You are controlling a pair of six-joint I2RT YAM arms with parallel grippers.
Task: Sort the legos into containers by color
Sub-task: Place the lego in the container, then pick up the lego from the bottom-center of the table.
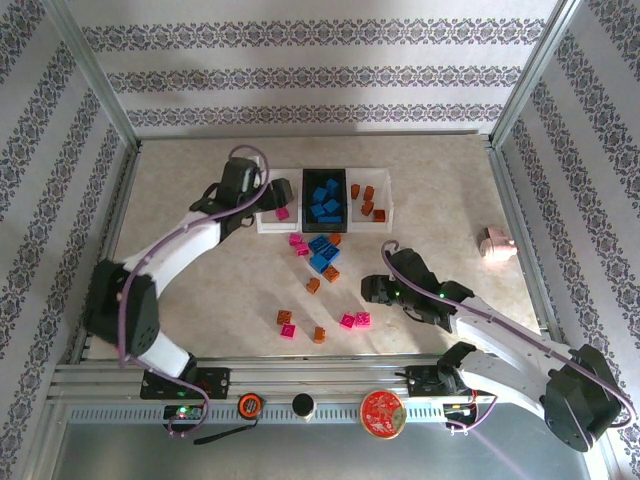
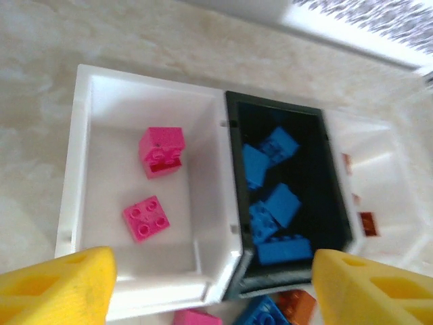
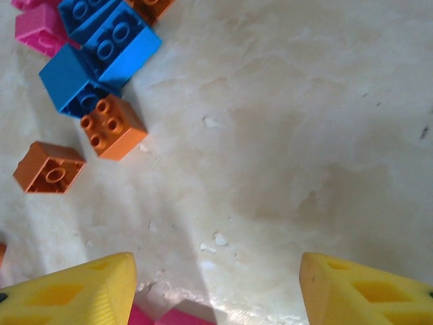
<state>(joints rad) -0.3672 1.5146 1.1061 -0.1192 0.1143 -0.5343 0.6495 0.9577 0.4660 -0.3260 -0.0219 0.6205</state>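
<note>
Left gripper [image 2: 213,281] gapes empty over the left white tray [image 2: 73,169] holding 2 pink legos [image 2: 162,152]; blue legos [image 2: 281,204] lie in the adjoining black tray [image 2: 235,169]; right gripper [image 3: 216,284], fingers spread and empty, hangs over bare table [image 3: 304,135] near 2 loose orange bricks [image 3: 112,126].

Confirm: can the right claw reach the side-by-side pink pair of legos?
Probably yes: the right claw is open and close beside the pink pair, with bare table between them and nothing on top of them.

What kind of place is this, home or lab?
Probably a lab test cell dressed as a room: wallpapered panels in an aluminium frame box in a marble-look tabletop, and the left arm and right arm are bolted to a rail.
</note>
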